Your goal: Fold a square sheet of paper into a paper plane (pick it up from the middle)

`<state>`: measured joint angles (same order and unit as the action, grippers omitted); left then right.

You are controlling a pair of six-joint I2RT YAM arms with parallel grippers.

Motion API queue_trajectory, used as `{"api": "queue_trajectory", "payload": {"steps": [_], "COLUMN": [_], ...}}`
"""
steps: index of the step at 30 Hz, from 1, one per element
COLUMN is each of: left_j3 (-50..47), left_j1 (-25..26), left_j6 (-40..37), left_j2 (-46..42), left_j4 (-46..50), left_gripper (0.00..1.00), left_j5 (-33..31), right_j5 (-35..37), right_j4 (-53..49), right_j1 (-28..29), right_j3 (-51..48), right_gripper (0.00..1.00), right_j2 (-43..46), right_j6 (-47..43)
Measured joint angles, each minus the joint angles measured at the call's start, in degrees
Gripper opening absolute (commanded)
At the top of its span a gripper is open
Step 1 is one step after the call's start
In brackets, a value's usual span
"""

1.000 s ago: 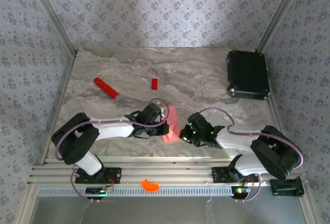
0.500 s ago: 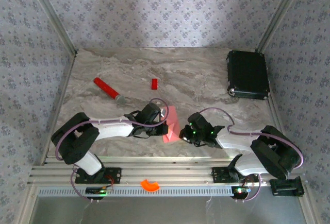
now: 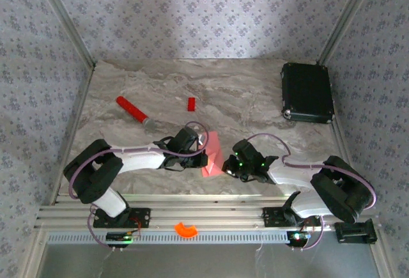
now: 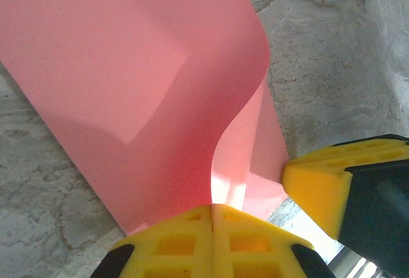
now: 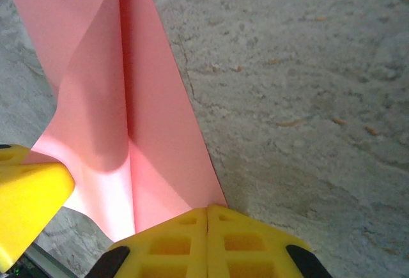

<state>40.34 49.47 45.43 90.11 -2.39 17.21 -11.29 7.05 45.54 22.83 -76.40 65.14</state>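
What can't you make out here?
- Top view: the paper is small and partly covered by the left claw and right claw; its folds are unreadable.
- Left wrist view: the paper runs past the top and left edges.
- Right wrist view: its far end is cut off by the top edge.
- Top view: the red block is too small for detail.

paper (image 3: pixel 214 156) front centre, stick (image 3: pixel 132 112) behind, case (image 3: pixel 307 92) back right

Grey floral-patterned walls (image 3: pixel 204 9), framed by metal posts (image 3: pixel 64 19), surround a marbled grey tabletop (image 3: pixel 243 92)
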Motion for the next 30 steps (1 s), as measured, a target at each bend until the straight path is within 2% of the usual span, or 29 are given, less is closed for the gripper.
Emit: {"api": "queue_trajectory", "payload": {"steps": [30], "left_j3": [0.0], "left_j1": [-0.3], "left_j6": [-0.4], "left_j2": [0.4], "left_j4": [0.7], "left_gripper": [0.00], "left_j5": [0.3], "right_j5": [0.2], "right_j4": [-2.3], "right_j1": [0.0], "right_j3": [1.1], "right_gripper": [0.07], "right_j2": [-0.1], "right_j6": [0.0]}}
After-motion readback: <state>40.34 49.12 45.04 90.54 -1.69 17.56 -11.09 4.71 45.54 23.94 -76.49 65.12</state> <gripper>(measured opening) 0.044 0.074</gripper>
